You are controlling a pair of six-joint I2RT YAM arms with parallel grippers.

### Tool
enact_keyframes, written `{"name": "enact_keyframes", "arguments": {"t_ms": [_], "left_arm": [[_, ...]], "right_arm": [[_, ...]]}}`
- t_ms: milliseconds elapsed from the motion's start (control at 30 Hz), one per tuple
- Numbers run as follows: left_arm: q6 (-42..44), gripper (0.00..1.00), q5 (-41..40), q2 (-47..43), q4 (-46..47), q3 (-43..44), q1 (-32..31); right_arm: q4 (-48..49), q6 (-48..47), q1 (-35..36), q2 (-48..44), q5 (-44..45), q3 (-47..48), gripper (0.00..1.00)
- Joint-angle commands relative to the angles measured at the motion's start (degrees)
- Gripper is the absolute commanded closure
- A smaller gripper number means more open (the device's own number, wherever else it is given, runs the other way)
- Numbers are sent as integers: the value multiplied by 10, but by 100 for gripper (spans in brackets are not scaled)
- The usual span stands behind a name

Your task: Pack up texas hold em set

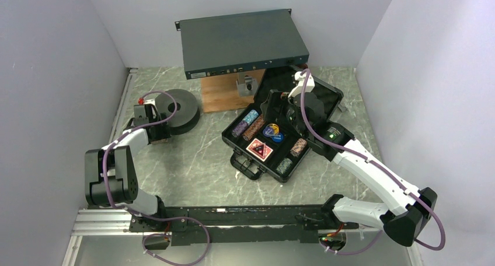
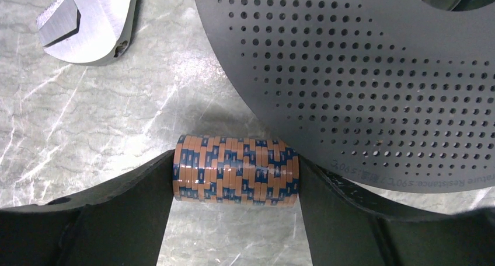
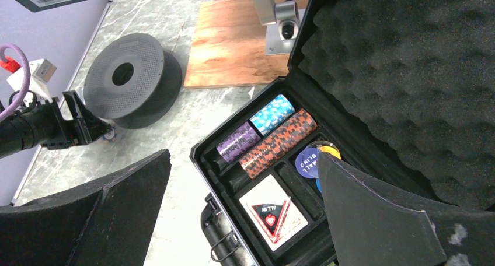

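A roll of orange-and-blue poker chips (image 2: 236, 170) lies on the marble table against the spool's rim. My left gripper (image 2: 236, 174) has a finger pressed on each end of the roll, which is partly hidden in the top view. The black case (image 1: 233, 144) lies open at centre, its foam lid (image 3: 397, 73) raised. Inside lie purple (image 3: 238, 142), teal (image 3: 272, 113) and red-black (image 3: 280, 142) chip rolls, round buttons (image 3: 308, 161) and a red-black triangle (image 3: 271, 212) on a white card. Above the case hangs my right gripper (image 3: 244, 155), open and empty.
A dark perforated spool (image 1: 175, 108) stands right beside the left gripper (image 1: 159, 137). A large grey electronics box (image 1: 242, 41) sits at the back above a wooden board (image 1: 225, 94) with a metal bracket (image 1: 248, 82). A metal piece (image 2: 87, 21) lies left of the spool.
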Motion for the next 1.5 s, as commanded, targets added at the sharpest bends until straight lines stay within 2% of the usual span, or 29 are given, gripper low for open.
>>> {"name": "enact_keyframes", "arguments": {"t_ms": [0,233,500,600,633,667,800,867,900,933,1300,1467], "left_arm": [[-12,20,-2,-15,-8,13,2],[-17,18,-5,-21,-20,12,-1],[-18,22,-27,-7,-31,16,-9],[-17,27,-28,-4,-26,12,-9],[-17,32,-26,-5,-24,10,-9],[-18,41,-24,-6,-22,8,-9],[-18,66,-19,-14,-26,6,-14],[-24,88,-7,-19,-35,9,-15],[-27,96,0,-22,-39,11,-15],[-31,100,6,-25,-43,12,-16],[-71,100,62,-126,-97,14,-50],[-72,100,69,-206,-133,21,-65]], "right_arm": [[29,1,3,-2,6,1,0],[29,2,3,-2,6,0,0],[30,2,3,-3,6,-2,0],[30,2,3,-4,6,-2,0],[30,2,3,-4,6,-2,0],[30,2,3,-4,6,-2,0],[31,3,3,-3,6,-2,0],[32,3,3,-2,6,-2,0],[31,3,3,-3,6,-2,0],[32,3,3,-2,6,-2,0],[34,3,6,-4,6,-4,0],[32,3,7,-2,6,-3,0]]}}
